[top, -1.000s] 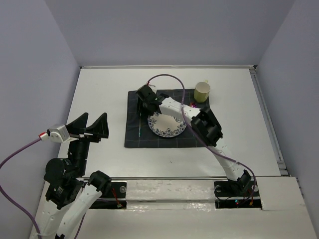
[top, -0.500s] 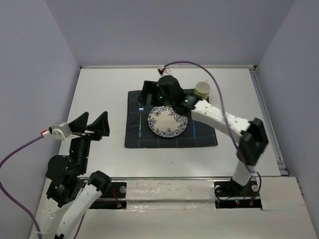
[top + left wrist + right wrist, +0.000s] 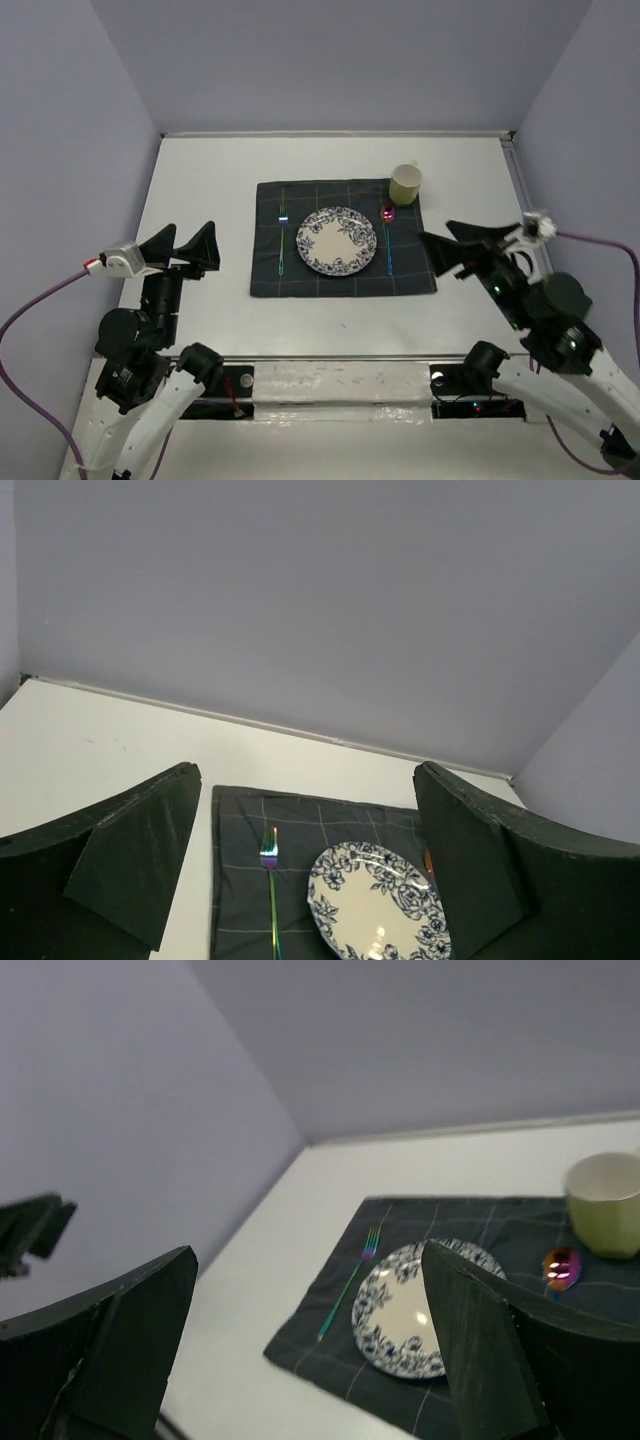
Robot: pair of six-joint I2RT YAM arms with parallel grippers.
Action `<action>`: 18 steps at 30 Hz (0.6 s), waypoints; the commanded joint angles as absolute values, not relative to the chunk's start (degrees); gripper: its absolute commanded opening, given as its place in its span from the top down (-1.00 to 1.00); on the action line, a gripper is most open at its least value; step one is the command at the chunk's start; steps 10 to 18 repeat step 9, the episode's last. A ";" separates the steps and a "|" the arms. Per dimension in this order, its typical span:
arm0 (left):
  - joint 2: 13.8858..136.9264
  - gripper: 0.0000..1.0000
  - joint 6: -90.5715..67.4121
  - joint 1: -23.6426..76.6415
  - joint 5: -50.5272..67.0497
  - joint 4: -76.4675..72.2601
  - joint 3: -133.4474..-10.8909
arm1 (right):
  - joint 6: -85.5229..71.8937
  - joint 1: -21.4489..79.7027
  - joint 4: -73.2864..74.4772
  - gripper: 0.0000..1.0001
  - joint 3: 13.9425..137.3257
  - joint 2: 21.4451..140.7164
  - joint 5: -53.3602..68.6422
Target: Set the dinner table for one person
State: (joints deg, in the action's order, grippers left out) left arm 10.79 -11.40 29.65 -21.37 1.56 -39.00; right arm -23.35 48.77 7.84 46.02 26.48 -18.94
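We look down on the dinner table [image 3: 200, 180], a large, smooth, matte white rectangle lying flat and level.

One table [image 3: 200, 180], placemat [image 3: 268, 282], plate [image 3: 337, 241], fork [image 3: 283, 245], spoon [image 3: 389, 240], cup [image 3: 405, 184]

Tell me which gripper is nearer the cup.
Right. The right gripper hovers just near-right of the cup; the left gripper sits far left, beyond the placemat.

place: robot lab booth | signs: plain lilac walls [image 3: 340, 60] (three sides) boxing white table [image 3: 200, 170]; purple cables [image 3: 50, 290]
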 commanded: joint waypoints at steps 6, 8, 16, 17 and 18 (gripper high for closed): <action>14.85 -0.98 -11.69 25.32 -15.39 -2.81 -38.23 | -24.87 48.96 9.76 -0.99 32.52 8.52 -34.89; 15.55 -0.98 -11.34 25.05 -13.81 -2.99 -38.06 | -25.05 48.96 7.14 -0.99 32.17 13.85 -33.93; 15.47 -0.98 -11.25 24.96 -13.54 -3.16 -37.88 | -24.79 48.96 6.25 -0.99 32.86 15.97 -31.66; 15.47 -0.98 -11.25 24.96 -13.54 -3.16 -37.88 | -24.79 48.96 6.25 -0.99 32.86 15.97 -31.66; 15.47 -0.98 -11.25 24.96 -13.54 -3.16 -37.88 | -24.79 48.96 6.25 -0.99 32.86 15.97 -31.66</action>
